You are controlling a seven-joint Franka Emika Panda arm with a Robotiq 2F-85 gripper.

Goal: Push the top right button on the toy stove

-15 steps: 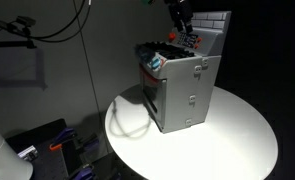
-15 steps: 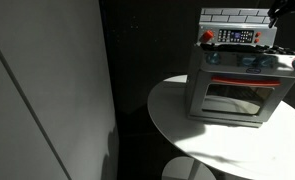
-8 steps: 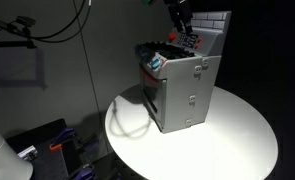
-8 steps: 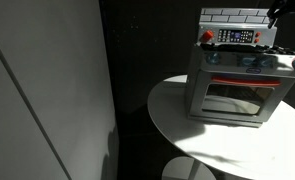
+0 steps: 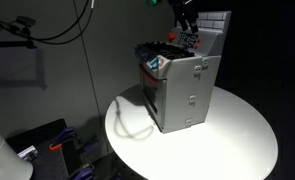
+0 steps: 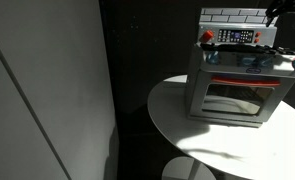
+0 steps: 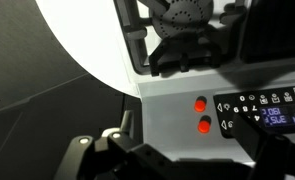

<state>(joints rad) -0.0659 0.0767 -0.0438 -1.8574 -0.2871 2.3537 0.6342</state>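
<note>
The grey toy stove (image 5: 184, 88) stands on a round white table (image 5: 237, 135) and shows in both exterior views (image 6: 235, 82). It has a white brick back panel and red and black controls on top. My gripper (image 5: 191, 26) hangs just above the control strip at the stove's back, near the frame edge in an exterior view (image 6: 276, 13). The wrist view shows two red buttons (image 7: 202, 114), a black keypad panel (image 7: 265, 108) and a burner (image 7: 184, 18). Dark gripper parts (image 7: 157, 160) fill the bottom there, and the jaws are not clear.
The table edge (image 6: 172, 130) drops off close around the stove. A grey wall panel (image 6: 47, 90) stands beside the table. Cables and a stand (image 5: 27, 35) hang in the dark background. Clamps lie on the black stand by my base.
My gripper has shifted slightly sideways above the stove's control strip. The stove has not moved.
</note>
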